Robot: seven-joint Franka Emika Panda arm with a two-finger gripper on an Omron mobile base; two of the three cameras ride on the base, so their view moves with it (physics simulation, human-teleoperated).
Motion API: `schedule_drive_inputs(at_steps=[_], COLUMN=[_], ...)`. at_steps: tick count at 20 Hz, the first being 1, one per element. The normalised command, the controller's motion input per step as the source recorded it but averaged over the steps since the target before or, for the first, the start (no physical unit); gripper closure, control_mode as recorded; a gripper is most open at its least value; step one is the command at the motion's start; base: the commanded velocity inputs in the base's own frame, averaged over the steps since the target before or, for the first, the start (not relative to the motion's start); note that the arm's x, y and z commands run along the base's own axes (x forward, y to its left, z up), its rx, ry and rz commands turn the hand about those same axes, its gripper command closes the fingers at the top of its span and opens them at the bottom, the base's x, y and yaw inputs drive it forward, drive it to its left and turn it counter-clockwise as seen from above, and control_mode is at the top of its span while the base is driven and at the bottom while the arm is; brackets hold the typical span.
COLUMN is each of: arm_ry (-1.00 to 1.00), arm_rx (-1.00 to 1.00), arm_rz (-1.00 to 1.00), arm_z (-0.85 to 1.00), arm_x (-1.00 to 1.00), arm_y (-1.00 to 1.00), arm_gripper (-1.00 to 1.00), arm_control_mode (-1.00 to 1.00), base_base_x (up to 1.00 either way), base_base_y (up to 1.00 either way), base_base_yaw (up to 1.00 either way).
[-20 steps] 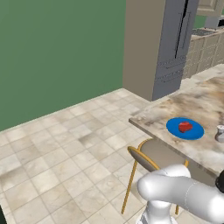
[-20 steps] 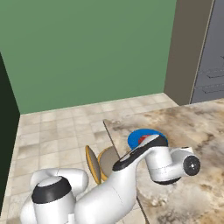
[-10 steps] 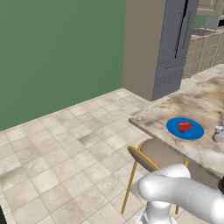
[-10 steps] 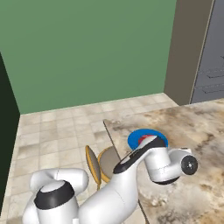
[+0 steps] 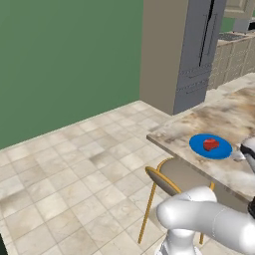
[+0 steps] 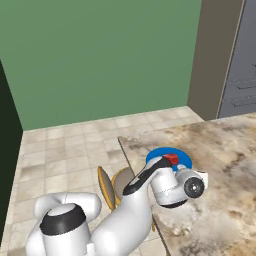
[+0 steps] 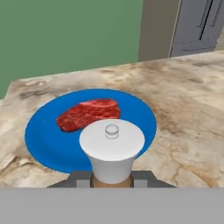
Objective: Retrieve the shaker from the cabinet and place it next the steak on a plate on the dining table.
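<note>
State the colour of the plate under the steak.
Bright blue; the plate shows best in the hand view, under the red steak.

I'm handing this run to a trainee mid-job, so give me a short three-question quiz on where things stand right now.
1. True or false: the steak lies on the blue plate.
2. What is the tool shut on? A) the steak B) the shaker C) a stool
3. Fill in: the plate rests on the ____ table.

Key: 1 true. 2 B; the hand view shows its white cap between the fingertips, over the plate's near edge. 3 dining.
</note>
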Motion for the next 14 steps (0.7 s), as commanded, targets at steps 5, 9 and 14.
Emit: schedule_drive_inputs(at_steps=[5,9,14], arm_ry=[-0.04,-0.04,-0.01], arm_rx=[0.00,0.00,0.00], arm_rz=[-0.02,0.00,0.00], arm_z=[-0.34,-0.29,-0.24], arm_x=[0.21,0.20,0.09], arm_y=[-0.21,-0.26,-0.32], arm_gripper=[1.00,1.00,1.00], arm_control_mode=[-1.00,-1.00,-1.00], base_base_x=[0.00,0.00,0.00], base_base_y=[0.00,0.00,0.00], base_base_yaw=[0.00,0.00,0.00])
